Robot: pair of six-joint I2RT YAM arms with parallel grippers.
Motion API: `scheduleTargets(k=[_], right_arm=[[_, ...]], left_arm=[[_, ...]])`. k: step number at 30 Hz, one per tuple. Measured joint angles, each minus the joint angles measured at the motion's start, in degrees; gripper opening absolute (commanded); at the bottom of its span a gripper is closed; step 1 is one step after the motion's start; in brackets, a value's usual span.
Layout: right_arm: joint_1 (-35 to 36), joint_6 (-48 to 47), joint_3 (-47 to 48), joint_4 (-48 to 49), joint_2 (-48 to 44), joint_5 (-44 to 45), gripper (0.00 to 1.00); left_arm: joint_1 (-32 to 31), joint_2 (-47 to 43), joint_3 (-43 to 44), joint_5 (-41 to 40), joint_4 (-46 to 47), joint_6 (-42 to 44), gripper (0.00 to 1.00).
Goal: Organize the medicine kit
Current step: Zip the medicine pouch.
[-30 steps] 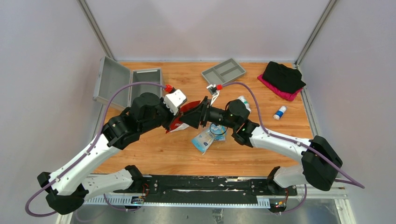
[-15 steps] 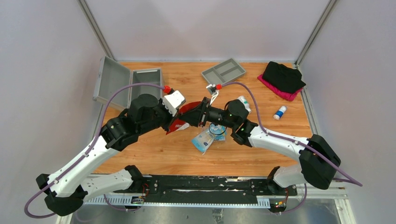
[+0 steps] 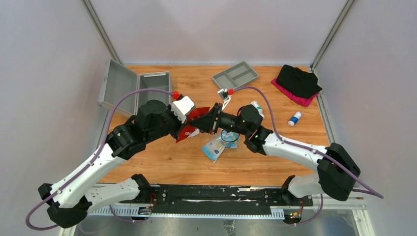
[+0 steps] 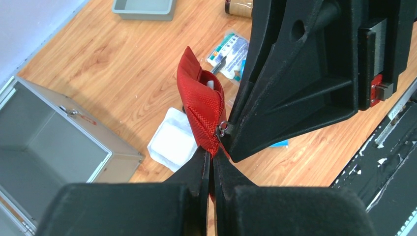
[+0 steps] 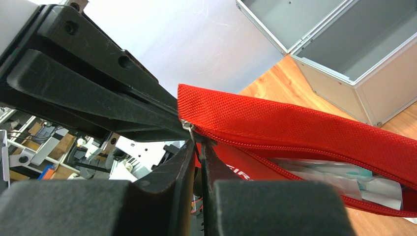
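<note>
One red pouch [image 4: 199, 105]; left gripper [image 4: 212, 155], right gripper [image 5: 198, 145]; one medicine kit [image 3: 118, 87]

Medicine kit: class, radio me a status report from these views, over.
Left gripper shut on red pouch corner, right gripper pinching its zip pull, pouch aloft. Medicine kit open, far left, nothing visible inside. Loose packets lie nearby.

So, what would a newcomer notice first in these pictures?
The red pouch, held up mid-table between both arms: the left fingers pinch its corner, the right fingers are shut at its zipper pull. Then the open grey case at the far left.
</note>
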Motion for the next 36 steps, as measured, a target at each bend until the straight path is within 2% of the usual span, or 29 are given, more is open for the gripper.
scheduleTargets(k=[7,23,30,36], right_arm=[[0.0,-2.14,0.0,-2.67,-1.84,0.0,0.0],[-2.97,-2.67,-0.57,-15.52,-3.61,3.5,0.0],[-5.22,-3.85,-0.66,-21.64,-4.24,4.13,0.0],[-7.19,-7.28,-0.85,-27.54,-8.44,4.22,0.0]], left_arm=[[0.0,0.0,-0.33,0.04,0.46,0.0,0.0],[0.0,0.0,-0.63,1.36,0.48,0.02,0.0],[0.0,-1.99,-1.6,6.34,1.05,0.02,0.0],[0.0,-5.75,-2.56,11.87,2.69,-0.17,0.0]])
